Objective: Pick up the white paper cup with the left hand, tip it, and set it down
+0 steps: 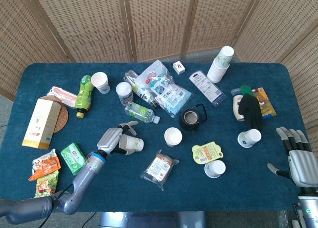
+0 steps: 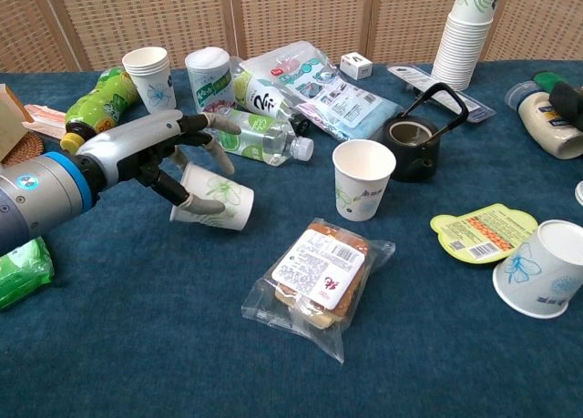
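The white paper cup [image 2: 217,207] is held on its side by the left hand [image 2: 155,154], low over the blue table [image 2: 137,345], with its base turned toward the upright cup [image 2: 363,179] near the middle of the table. The fingers [image 2: 196,202] are curled around the cup's mouth end and the thumb is laid over its upper wall, so the cup is gripped and not merely touched; whether it rests on the cloth or is raised slightly above it cannot be told from either view. The tipping step appears to be under way or done, and the setting down is judged to remain. The right hand [image 1: 300,161] is kept at the table's right edge, well apart from everything, its fingers straight and slightly spread, with nothing held. Several risks can be foreseen. The thin paper wall could be crushed if the grip is tightened during the turn back upright. If the cup is released while tilted, it would be left lying down and could roll toward the wrapped snack [image 2: 319,274] just beside it. A wide swing of the wrist could also bring the fingers against the clear bottle [image 2: 260,136] lying close behind the hand.
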Controlling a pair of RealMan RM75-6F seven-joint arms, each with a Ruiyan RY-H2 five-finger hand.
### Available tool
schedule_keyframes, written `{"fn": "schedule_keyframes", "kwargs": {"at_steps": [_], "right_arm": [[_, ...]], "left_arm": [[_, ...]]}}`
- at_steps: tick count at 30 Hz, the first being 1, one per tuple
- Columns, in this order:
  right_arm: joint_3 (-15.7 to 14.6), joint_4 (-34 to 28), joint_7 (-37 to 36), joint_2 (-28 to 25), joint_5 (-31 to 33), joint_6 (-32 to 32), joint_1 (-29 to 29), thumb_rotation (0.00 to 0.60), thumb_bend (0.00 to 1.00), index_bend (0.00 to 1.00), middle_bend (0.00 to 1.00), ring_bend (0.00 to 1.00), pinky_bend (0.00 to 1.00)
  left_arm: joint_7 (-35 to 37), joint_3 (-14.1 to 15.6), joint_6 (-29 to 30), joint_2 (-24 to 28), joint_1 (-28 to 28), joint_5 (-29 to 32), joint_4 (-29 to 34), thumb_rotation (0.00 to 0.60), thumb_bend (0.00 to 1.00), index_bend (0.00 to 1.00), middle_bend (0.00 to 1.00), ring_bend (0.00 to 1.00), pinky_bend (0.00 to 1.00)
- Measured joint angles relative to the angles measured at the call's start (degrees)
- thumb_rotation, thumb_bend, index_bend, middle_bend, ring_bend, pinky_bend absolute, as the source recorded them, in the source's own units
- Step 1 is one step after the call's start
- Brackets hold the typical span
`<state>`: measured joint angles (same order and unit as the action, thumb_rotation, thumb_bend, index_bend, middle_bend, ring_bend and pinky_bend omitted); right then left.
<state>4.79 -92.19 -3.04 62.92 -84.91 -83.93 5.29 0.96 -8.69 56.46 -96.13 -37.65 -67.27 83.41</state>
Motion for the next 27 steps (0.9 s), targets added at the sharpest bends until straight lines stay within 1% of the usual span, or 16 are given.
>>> {"fn": "schedule_keyframes", "kwargs": {"at_steps": [2,3,4,6,10,14,16,24,27], "right_arm": [[-0.02,-0.01,0.17,0.04,-0.01,0.02,0.01,0.6,0.0,0.0,0.0,0.0,0.0],[-0.04,-0.04,0.23,0.07,-0.01,0.02,0.01,0.6,0.0,0.0,0.0,0.0,0.0],[-0.04,-0.06,0.27,0.07,-0.03,0.01,0.01,0.6,0.0,0.0,0.0,0.0,0.0],[-0.05,-0.16,0.35,0.07,-0.11,-0.1,-0.01,0.6,0.0,0.0,0.0,0.0,0.0],[-0.08,-0.27,0.47,0.08,-0.18,-0.13,-0.01,0.6,0.0,0.0,0.0,0.0,0.0],[-0.18,-0.35,0.58,0.1,-0.33,-0.14,-0.02,0.6,0.0,0.0,0.0,0.0,0.0],[-0.19,-0.37,0.55,0.08,-0.36,-0.19,-0.04,0.6,0.0,0.0,0.0,0.0,0.0],[-0.08,-0.23,-0.24,-0.11,-0.19,-0.15,-0.04,0.6,0.0,0.0,0.0,0.0,0.0],[0.0,-0.04,-0.79,-0.23,0.06,0.05,-0.02,0.6,0.0,0.0,0.0,0.0,0.0]], "left_arm": [[-2.85,0.62,-0.71,1.12,-0.13,0.58,0.46,0.6,0.25,0.06,0.06,0.0,0.09],[-5.52,1.09,-1.45,2.36,-0.29,1.52,1.25,0.6,0.25,0.04,0.01,0.0,0.02],[-6.63,1.25,-1.7,2.9,-0.35,1.98,1.65,0.6,0.25,0.03,0.0,0.0,0.01],[-10.43,1.71,-2.13,4.9,-0.49,3.51,3.54,0.6,0.25,0.01,0.0,0.0,0.0],[-15.25,2.32,-1.69,8.22,-0.61,4.87,7.64,0.6,0.25,0.0,0.0,0.0,0.0],[-19.36,2.61,-1.14,9.33,-1.15,5.4,9.92,0.6,0.25,0.0,0.0,0.0,0.0],[-21.97,2.58,-1.2,9.55,-1.78,6.6,11.08,0.6,0.25,0.0,0.0,0.0,0.0],[-32.54,1.52,-2.3,8.39,-6.49,17.52,13.73,0.6,0.25,0.0,0.0,0.0,0.0],[-35.89,1.23,-2.15,7.57,-8.27,21.5,14.48,0.6,0.25,0.01,0.0,0.0,0.02]]}}
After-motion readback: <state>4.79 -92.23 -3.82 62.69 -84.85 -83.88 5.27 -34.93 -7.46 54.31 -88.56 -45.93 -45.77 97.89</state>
